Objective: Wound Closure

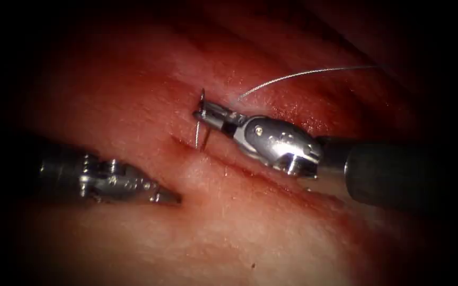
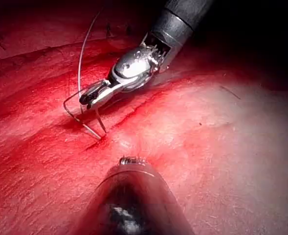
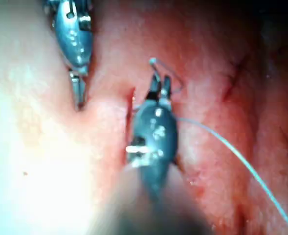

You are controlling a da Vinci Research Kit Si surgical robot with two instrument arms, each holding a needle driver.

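The right tool's jaws are open around the curved needle mid-curve, its tip touching the tissue at the cut; thread is trailing rightward. The left tool, jaws closed and empty, is pressing the tissue left of the cut.

Red fluid, one small dark speck

From my console I am seeing the light pooling on the middle of the tissue, where the wet surface is glistening. It is fading outward into a dark surround that is ringing the endoscope view on every side (the corners are going fully black). In the left wrist view the lamp is striking hard and a pale glare is spreading across the tissue. The right wrist view is glaring too.
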